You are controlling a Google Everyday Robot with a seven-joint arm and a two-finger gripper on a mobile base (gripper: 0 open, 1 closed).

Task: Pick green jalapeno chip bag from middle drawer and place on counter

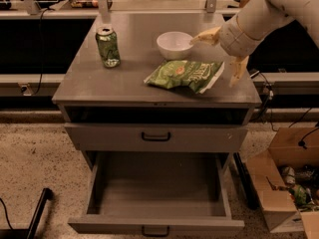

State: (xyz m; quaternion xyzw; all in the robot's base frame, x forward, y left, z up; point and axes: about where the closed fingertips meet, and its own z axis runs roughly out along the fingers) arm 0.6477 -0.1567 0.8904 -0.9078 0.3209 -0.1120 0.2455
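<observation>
The green jalapeno chip bag [185,74] lies flat on the counter [124,81], right of centre, near the front edge. My gripper [219,54] is open, just right of the bag and above the counter. One pale finger [205,36] points left toward the bowl. The other finger [237,69] hangs down past the bag's right end. Neither touches the bag. The middle drawer [157,188] is pulled out below and looks empty.
A green drinks can [108,47] stands at the counter's left. A white bowl [175,45] sits behind the bag. A shallower closed drawer [155,137] is above the open one. A cardboard box [286,183] with clutter stands on the floor at right.
</observation>
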